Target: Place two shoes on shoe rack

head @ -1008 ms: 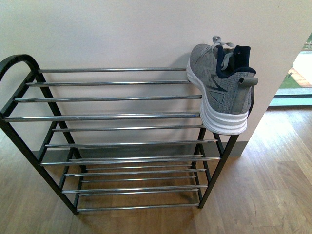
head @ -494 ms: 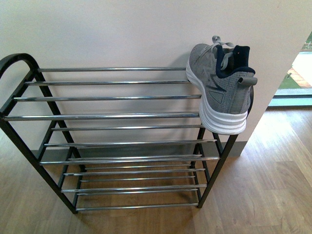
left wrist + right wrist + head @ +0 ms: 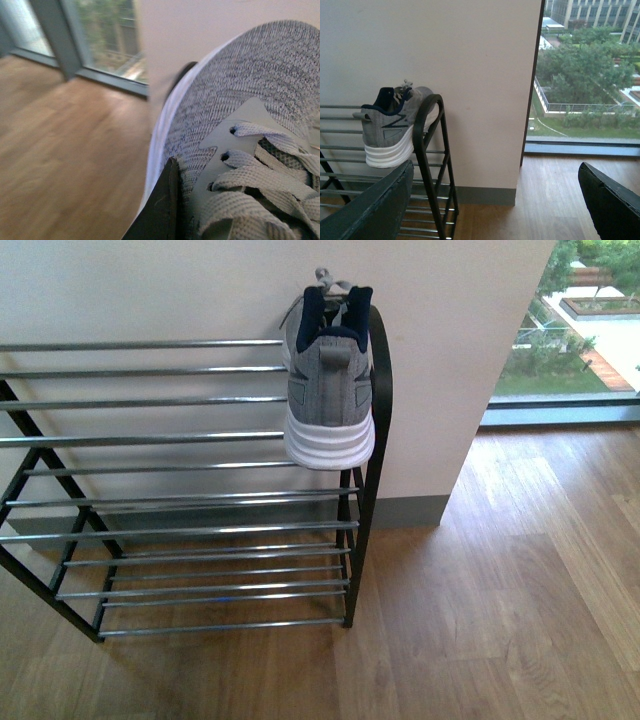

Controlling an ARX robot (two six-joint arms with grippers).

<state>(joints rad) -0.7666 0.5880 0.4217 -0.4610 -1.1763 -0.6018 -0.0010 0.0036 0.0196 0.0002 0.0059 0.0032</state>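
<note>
Rack sneaker [image 3: 330,390]: top shelf, 3 o'clock end of shoe rack [image 3: 381,390].
Left pincer [image 3: 166,210]: grasping second sneaker [image 3: 250,85].
Right pincer [image 3: 494,174]: released.

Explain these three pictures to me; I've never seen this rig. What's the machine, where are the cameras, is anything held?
It is a robot with two arms, each ending in an end effector. The front view, from its body, shows a shoe rack against a wall, with one grey sneaker on the top tier at its end. The right wrist camera shows the right end effector open and empty. The left wrist camera looks closely at a laced sneaker, one dark finger touching it; probably held, though the grip is hidden.
</note>
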